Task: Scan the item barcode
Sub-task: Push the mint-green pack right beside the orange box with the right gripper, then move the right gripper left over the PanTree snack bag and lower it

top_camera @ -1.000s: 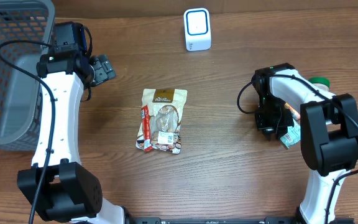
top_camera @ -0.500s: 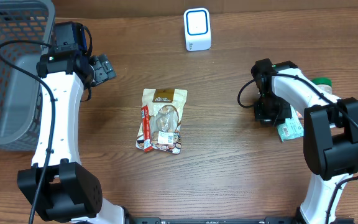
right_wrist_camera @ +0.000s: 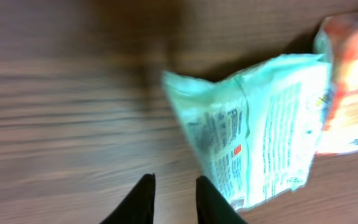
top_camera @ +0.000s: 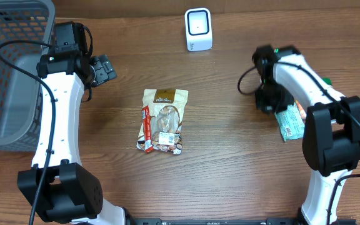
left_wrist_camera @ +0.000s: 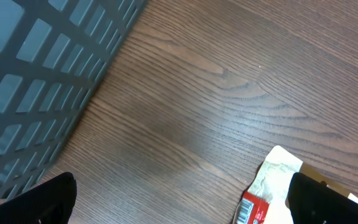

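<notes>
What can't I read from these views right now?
Packet print: right wrist view, blurred; overhead, too small.
Snack bag: left wrist view, cut off by the bottom edge.
Green object: overhead, mostly hidden by the right arm.
Orange pack: right wrist view, cut off by right edge.

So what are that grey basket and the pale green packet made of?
The basket looks like matte grey moulded plastic, given its regular lattice walls. The packet seems to be thin plastic film, slightly glossy: it is crinkled and printed.
</notes>
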`<state>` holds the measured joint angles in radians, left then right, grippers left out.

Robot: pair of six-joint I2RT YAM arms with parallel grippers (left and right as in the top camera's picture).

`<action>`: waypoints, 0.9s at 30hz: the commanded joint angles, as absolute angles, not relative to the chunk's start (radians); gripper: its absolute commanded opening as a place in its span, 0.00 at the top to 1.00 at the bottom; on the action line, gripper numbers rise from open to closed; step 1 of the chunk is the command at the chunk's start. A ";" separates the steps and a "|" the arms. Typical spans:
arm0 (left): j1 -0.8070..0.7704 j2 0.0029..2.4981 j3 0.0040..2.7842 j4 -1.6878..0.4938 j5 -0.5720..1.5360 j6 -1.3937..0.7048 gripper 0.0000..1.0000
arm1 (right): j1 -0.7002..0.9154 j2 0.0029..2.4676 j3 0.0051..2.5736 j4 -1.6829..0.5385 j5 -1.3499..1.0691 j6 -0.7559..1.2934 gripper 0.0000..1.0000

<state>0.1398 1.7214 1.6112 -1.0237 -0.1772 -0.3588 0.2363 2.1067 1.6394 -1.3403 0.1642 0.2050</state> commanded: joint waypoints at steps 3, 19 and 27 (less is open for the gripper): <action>0.142 1.719 1.623 -1.021 -0.191 -0.343 0.00 | 0.253 2.099 1.800 -1.354 -0.158 0.209 0.73; 0.142 1.719 1.623 -1.021 -0.191 -0.343 0.00 | 0.590 2.099 1.794 -1.065 -0.406 0.218 0.65; 0.142 1.719 1.623 -1.021 -0.191 -0.343 0.00 | 0.814 2.099 1.794 -0.826 -0.343 0.300 0.62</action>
